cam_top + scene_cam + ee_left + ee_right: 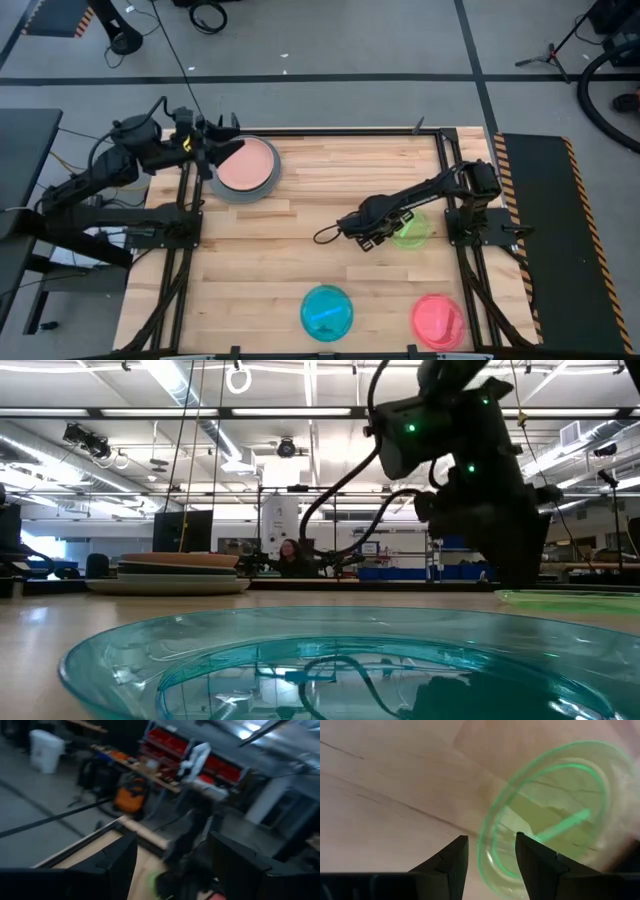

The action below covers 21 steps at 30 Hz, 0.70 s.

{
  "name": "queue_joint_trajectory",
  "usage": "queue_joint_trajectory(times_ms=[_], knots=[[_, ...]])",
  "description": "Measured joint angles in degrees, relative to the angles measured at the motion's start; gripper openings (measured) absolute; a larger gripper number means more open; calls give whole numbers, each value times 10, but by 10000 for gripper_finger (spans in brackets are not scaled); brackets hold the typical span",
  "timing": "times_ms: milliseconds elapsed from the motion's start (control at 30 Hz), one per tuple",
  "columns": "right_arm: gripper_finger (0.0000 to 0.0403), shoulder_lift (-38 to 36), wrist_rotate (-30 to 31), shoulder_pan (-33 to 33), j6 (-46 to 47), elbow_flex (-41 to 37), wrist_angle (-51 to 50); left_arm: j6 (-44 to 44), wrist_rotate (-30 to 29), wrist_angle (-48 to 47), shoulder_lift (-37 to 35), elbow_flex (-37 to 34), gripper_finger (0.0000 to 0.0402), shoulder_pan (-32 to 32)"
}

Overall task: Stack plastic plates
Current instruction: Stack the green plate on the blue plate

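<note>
A stack of plates (245,168) sits at the table's far left, salmon pink on top of grey and darker ones; the low view shows the stack (170,572) too. A translucent green plate (412,231) lies at the right, a cyan plate (327,311) and a red-pink plate (438,320) by the near edge. My right gripper (362,232) is low at the green plate's left rim and open (491,862). My left gripper (212,150) hovers open beside the stack's left edge, holding nothing (172,870). My right gripper stands open at the green plate's rim (487,851), coming from the table's right and slanting down. One finger is outside the rim and the other over the plate's inside. Whether either finger touches the plate, I cannot tell. The plate lies flat on the table.
Bare wood lies between the stack and the green plate, across the table's middle. Black frame rails (185,215) run along the left and right sides. In the low view the cyan plate (320,660) fills the foreground, and a person (290,555) shows far behind the table.
</note>
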Motion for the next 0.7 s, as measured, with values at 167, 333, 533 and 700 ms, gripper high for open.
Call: queue_joint_trajectory(times_ms=[167, 333, 533, 700], knots=[[169, 0, 4, 9, 5, -21, 55, 0, 0, 62, 30, 0, 245, -36], [169, 0, 42, 23, 21, -28, 59, -14, -4, 67, 58, 0, 245, -51], [157, -1, 50, 24, 52, -56, 60, -13, -11, 67, 86, 0, 245, -57], [131, -2, 53, 29, 79, -71, 60, -4, -17, 85, 107, 0, 245, -34]])
